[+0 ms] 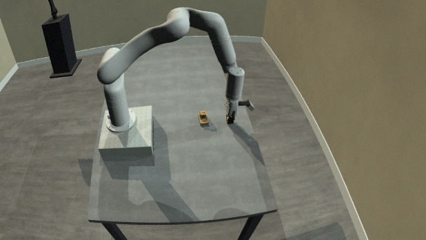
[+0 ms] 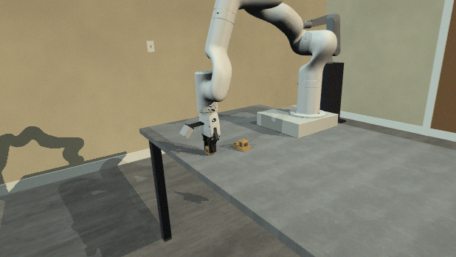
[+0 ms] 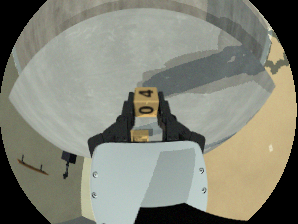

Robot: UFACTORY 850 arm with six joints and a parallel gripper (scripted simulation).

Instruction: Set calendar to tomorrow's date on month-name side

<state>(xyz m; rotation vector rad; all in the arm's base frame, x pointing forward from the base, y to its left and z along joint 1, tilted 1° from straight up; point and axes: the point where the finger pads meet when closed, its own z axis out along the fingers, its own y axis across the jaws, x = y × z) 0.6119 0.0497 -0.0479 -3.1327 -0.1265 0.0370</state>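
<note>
My gripper [image 1: 230,118] points straight down near the table's far right edge and is shut on a small wooden digit cube [image 3: 145,111]. In the wrist view two adjoining faces of the cube show the digits 0 and 4, one on each. The cube sits at or just above the table top; I cannot tell if it touches. It also shows between the dark fingers in the exterior view [image 2: 210,148]. The wooden calendar tray [image 1: 203,119] lies flat on the table to the left of the gripper, apart from it, with one cube standing in it. The tray also shows in the exterior view [image 2: 241,145].
The arm's base block [image 1: 127,132] stands at the table's left side. The table edge [image 2: 162,145] is close to the gripper. A dark pedestal [image 1: 60,45] stands on the floor far behind.
</note>
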